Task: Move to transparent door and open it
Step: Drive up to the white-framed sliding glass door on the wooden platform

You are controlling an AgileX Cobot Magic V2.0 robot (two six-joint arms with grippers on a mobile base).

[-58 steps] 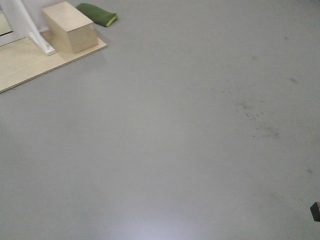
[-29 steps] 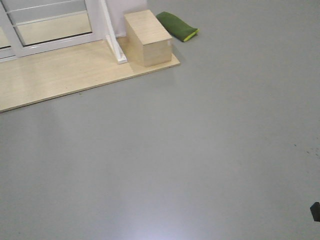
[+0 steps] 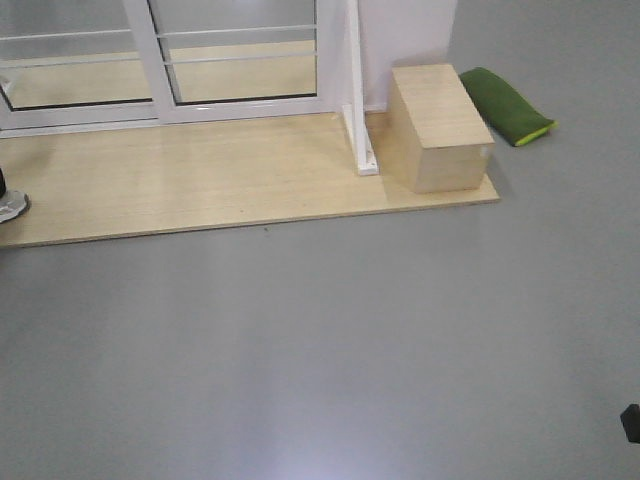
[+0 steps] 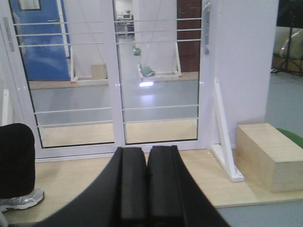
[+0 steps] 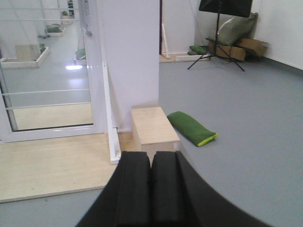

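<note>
L gripper [image 4: 147, 189] & R gripper [image 5: 150, 189] closed, empty. Transparent door [image 4: 161, 75] upper centre. Wooden box [image 3: 440, 140], contents unseen, sits further right vs. earlier frame.

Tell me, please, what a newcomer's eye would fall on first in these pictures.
The transparent door, white-framed glass with thin horizontal bars and a grey handle at its right edge, fills the left wrist view. To its right, on the pale wooden platform, stands a wooden box, with a green cushion beside it on the grey floor. The left gripper and right gripper sit shut in the foreground.
</note>
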